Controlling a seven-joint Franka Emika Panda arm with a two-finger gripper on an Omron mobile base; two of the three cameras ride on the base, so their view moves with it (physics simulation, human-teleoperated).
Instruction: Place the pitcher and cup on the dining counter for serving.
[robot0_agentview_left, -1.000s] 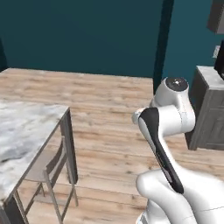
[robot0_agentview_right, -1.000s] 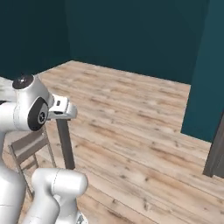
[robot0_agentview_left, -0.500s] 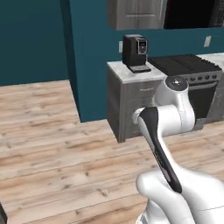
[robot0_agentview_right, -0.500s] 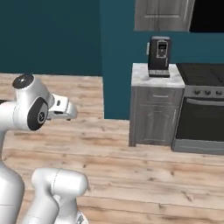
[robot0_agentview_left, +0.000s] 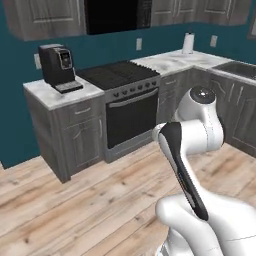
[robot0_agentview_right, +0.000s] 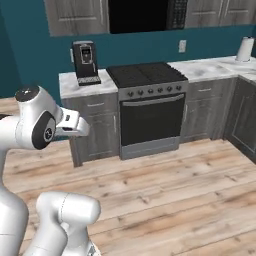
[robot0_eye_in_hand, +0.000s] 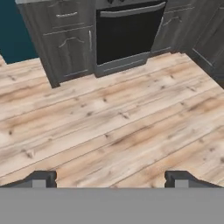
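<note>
Now | hand (robot0_eye_in_hand: 109, 178): spread wide, empty | aimed down at wood floor (robot0_eye_in_hand: 113, 127) before oven (robot0_eye_in_hand: 127, 35)

One coffee machine (robot0_agentview_left: 57, 67) at the worktop's (robot0_agentview_left: 47, 92) left end, one stove (robot0_agentview_left: 125, 107), one paper towel roll (robot0_agentview_left: 188, 43) in the far corner, one sink (robot0_agentview_left: 241, 69), three wall outlets.

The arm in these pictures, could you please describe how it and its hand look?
The arm is glossy white with rounded, bulbous links, a black stripe down one link and grey caps on its joints. In the right base view a blocky white wrist piece juts from a round joint with a dark grey disc. The hand ends in two small dark grey, squarish fingertips. No cables show.
</note>
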